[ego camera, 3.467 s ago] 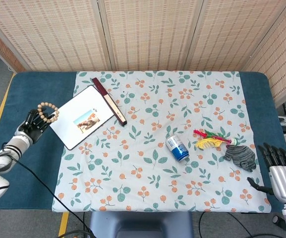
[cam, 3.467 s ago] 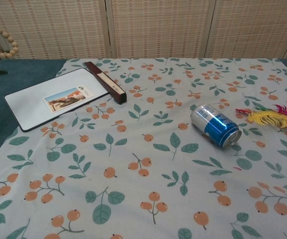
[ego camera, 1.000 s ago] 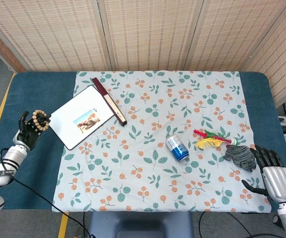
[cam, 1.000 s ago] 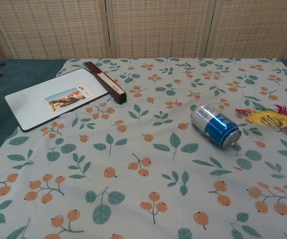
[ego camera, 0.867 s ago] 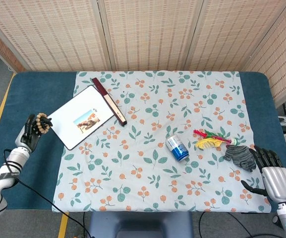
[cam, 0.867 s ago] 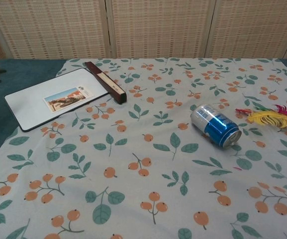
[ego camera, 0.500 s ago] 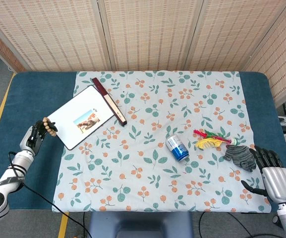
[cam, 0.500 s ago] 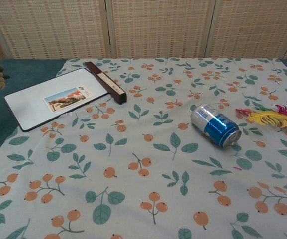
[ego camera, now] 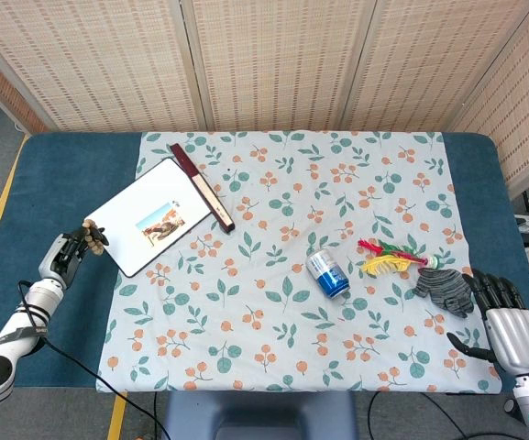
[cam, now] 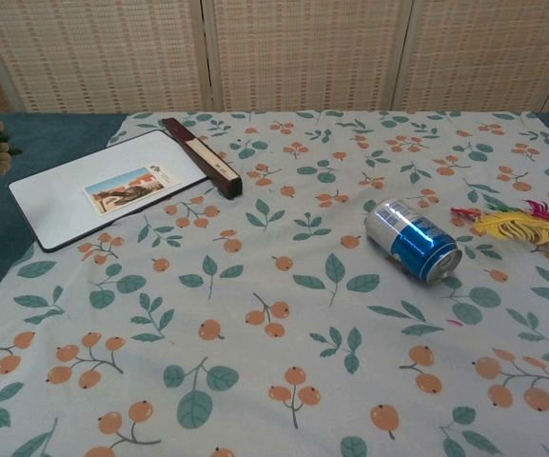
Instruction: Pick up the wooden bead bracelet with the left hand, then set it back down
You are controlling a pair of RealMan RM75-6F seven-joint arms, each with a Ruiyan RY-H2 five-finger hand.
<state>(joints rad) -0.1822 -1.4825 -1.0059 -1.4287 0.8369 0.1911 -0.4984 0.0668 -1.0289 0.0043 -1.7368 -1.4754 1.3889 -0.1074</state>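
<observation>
The left hand [ego camera: 65, 255] pinches the bracelet [ego camera: 93, 237] at the table's left edge, just beside the white board [ego camera: 145, 217]. It has dropped from its raised hold and drifted toward the board, so the set-down looks close. Further right lie a can [ego camera: 327, 272] and a glove [ego camera: 443, 290]. The right hand [ego camera: 512, 330] rests with fingers spread.

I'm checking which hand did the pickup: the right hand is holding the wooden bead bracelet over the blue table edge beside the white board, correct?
Not quite: the left hand holds the wooden bead bracelet, as the head view shows. It is over the blue table edge beside the white board. The right hand holds nothing, its fingers apart.
</observation>
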